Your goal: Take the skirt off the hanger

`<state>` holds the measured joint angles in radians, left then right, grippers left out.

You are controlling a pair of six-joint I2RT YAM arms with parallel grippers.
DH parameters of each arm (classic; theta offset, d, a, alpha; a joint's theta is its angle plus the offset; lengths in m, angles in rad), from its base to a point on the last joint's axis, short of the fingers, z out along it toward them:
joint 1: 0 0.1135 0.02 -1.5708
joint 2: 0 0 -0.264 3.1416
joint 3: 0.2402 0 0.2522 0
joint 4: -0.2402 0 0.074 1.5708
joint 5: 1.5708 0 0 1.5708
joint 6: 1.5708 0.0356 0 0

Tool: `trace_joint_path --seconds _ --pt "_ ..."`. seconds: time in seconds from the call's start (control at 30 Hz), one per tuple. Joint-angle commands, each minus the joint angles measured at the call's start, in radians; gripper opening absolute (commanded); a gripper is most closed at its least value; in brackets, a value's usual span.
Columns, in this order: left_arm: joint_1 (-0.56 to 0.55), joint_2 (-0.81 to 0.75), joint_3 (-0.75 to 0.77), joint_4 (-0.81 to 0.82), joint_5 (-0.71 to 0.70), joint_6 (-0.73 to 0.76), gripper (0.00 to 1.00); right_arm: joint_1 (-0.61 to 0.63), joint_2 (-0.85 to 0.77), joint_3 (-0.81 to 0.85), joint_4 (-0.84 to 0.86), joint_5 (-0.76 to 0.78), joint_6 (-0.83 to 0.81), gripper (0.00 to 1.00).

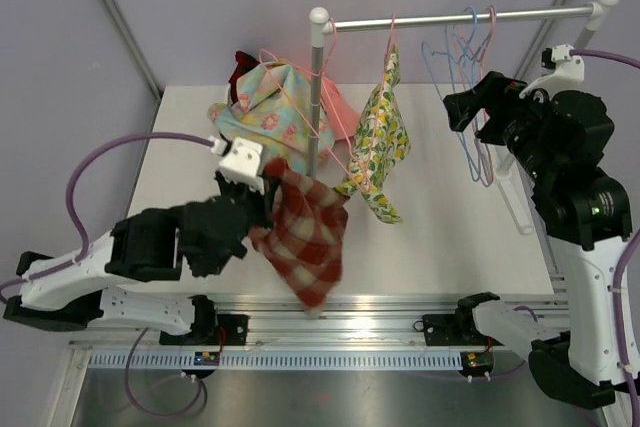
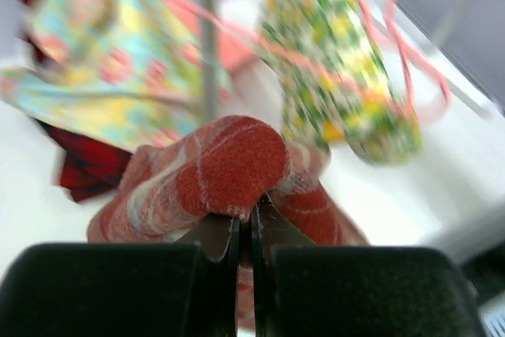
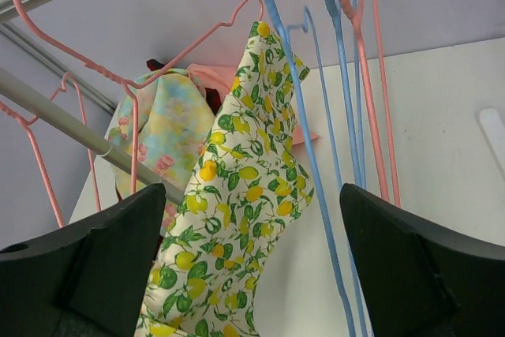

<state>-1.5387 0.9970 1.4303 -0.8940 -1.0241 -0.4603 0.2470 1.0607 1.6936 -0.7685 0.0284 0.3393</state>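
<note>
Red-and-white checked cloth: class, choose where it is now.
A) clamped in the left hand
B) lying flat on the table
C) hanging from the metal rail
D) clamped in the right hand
A: the left wrist view shows the red-and-white checked cloth pinched in the shut left hand.

**Garments, five:** one red checked skirt (image 1: 305, 232), one lemon-print piece (image 1: 385, 142), one pastel floral piece (image 1: 265, 97), one pink piece (image 1: 340, 107) and one dark red piece (image 1: 243, 62).

**Pink hangers (image 3: 126, 83):** three.

**Blue hangers (image 3: 302, 147):** at least two; their wires overlap too closely for a firm count.

**Clothes rail (image 1: 450, 18):** one.

**Table (image 1: 470, 237):** one.

**Robot arms, two:** left arm (image 1: 150, 247) and right arm (image 1: 585, 197).
</note>
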Motion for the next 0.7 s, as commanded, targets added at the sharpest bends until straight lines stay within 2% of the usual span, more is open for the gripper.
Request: trace_joint_path --seconds 0.0,0.03,0.1,0.13,0.2,0.23,0.27,0.3,0.4,0.43,0.53,0.63,0.67 --pt "0.173 -0.003 0.152 0.237 0.037 0.357 0.00 0.000 -0.067 -0.012 -0.040 0.056 -0.028 0.99" --pt "0.281 0.006 0.180 0.260 0.065 0.430 0.00 0.001 -0.096 -0.017 -0.046 0.071 -0.032 0.99" --pt "0.391 0.053 0.272 0.308 0.160 0.475 0.00 0.000 -0.123 -0.035 -0.058 0.082 -0.037 0.99" --pt "0.498 0.081 0.307 0.316 0.192 0.500 0.00 0.000 -0.152 -0.044 -0.063 0.088 -0.036 0.99" --pt "0.595 0.132 0.414 0.325 0.283 0.512 0.00 0.000 -0.179 -0.073 -0.064 0.093 -0.034 0.99" --pt "0.689 0.200 0.455 0.326 0.314 0.515 0.00 -0.002 -0.201 -0.083 -0.064 0.093 -0.033 0.99" --pt "0.739 0.236 0.494 0.323 0.397 0.509 0.00 0.000 -0.212 -0.094 -0.064 0.087 -0.034 1.00" --pt "0.785 0.279 0.594 0.320 0.442 0.505 0.00 0.000 -0.220 -0.112 -0.064 0.084 -0.034 0.99" --pt "0.942 0.466 0.769 0.285 0.583 0.465 0.00 -0.002 -0.248 -0.146 -0.066 0.067 -0.039 0.99" --pt "1.007 0.571 0.894 0.273 0.620 0.427 0.00 0.000 -0.260 -0.156 -0.063 0.056 -0.034 1.00" --pt "1.097 0.714 1.078 0.247 0.737 0.364 0.00 -0.002 -0.289 -0.202 -0.051 0.030 -0.029 0.99" --pt "1.111 0.804 1.037 0.299 0.730 0.350 0.00 0.001 -0.307 -0.233 -0.051 0.019 -0.039 0.99" --pt "1.111 0.802 0.906 0.360 0.681 0.344 0.00 0.000 -0.312 -0.239 -0.054 0.021 -0.040 0.99"
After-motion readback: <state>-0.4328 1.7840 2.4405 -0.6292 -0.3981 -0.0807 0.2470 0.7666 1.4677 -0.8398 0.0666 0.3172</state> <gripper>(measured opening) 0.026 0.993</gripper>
